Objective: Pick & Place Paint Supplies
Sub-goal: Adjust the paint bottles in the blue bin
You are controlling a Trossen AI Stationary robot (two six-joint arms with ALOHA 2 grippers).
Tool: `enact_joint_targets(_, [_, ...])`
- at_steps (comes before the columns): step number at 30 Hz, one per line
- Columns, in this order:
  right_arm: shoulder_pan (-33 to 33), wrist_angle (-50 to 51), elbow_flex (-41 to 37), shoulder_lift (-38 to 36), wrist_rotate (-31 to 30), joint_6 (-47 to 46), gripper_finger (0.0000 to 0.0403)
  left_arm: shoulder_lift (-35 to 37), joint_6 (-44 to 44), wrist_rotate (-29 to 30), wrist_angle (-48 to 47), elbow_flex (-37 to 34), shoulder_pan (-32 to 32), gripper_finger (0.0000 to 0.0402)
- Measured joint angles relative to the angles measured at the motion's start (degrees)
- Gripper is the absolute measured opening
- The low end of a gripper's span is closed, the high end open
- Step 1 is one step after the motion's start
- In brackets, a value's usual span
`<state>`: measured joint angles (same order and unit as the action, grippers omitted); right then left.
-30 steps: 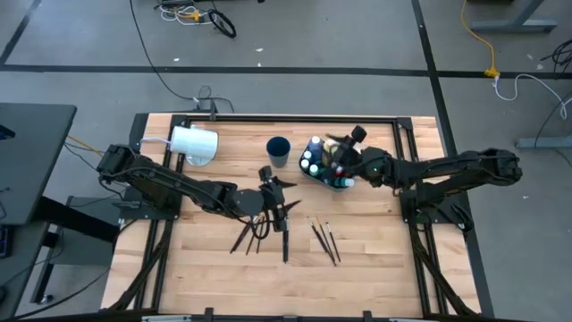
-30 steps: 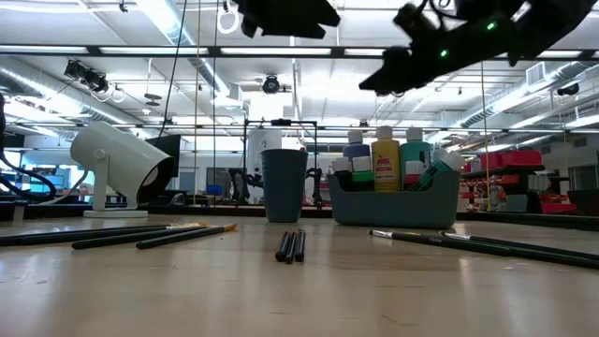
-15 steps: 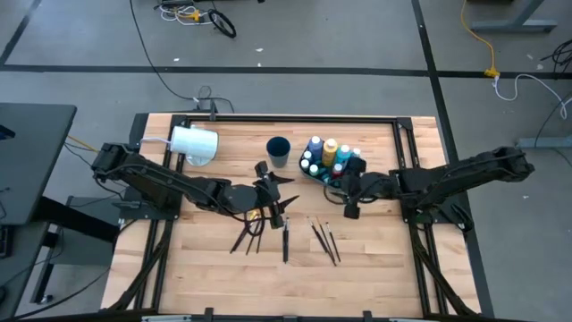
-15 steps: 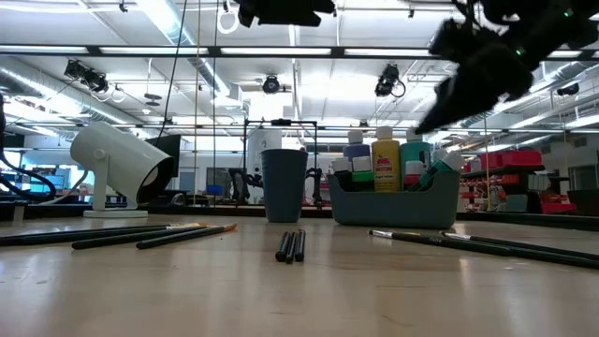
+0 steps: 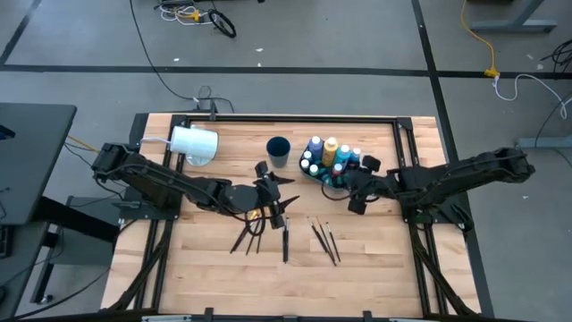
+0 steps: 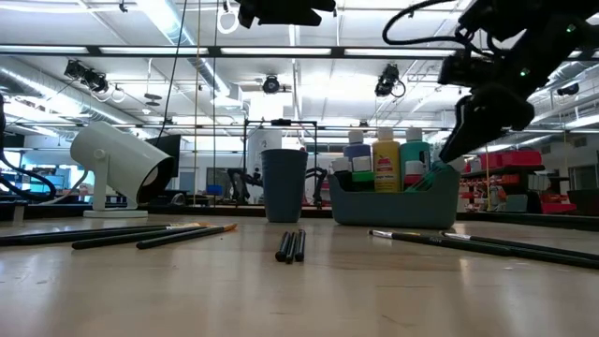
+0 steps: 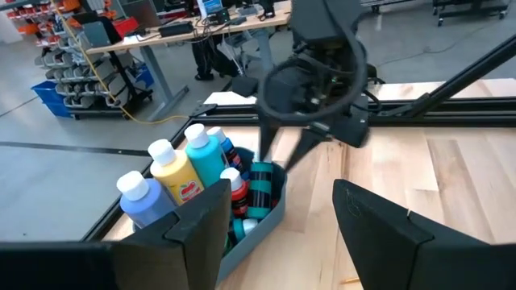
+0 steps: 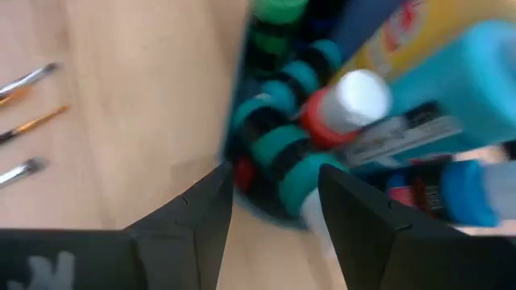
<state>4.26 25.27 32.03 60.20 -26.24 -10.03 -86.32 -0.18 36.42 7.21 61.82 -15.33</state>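
Observation:
A grey-teal caddy [image 5: 334, 183] at the table's far middle holds several white-capped paint bottles [image 5: 329, 152], standing upright, blue, yellow and teal [image 6: 385, 161]. Thin paintbrushes lie flat on the wood in three groups [image 5: 248, 236] [image 5: 285, 241] [image 5: 323, 240]. My right gripper [image 5: 355, 204] hangs open just off the caddy's near right corner, tipped down toward it [image 8: 270, 181], with nothing between its fingers. My left gripper [image 5: 279, 195] is open and raised left of the caddy, facing it [image 7: 278, 201], above the middle brushes.
A large white cylinder [image 5: 193, 143] lies on its stand at the far left. A dark blue cup [image 5: 278, 150] stands just left of the caddy. Bare wood lies along the near edge and at the right [image 5: 384, 259]. Black frame rails edge the table.
My right gripper has come off from above the caddy's bottles toward the table's near edge, sunk lower and tipped its fingers steeply down. It now hangs beside the caddy's near right corner. The bottles, caddy and brushes have stayed in place.

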Motion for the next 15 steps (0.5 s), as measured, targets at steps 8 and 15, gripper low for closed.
enact_joint_targets(8, [-0.18, -5.55, 0.00, 0.00, -0.87, 7.53, 0.0188, 0.00, 0.38, 0.00, -0.03, 0.00, 0.02, 0.0229])
enact_joint_targets(15, [-4.16, 2.00, 0.04, 0.00, -2.15, 2.11, 0.0188, -0.02, 0.41, 0.00, -0.16, 0.00, 0.07, 0.0229])
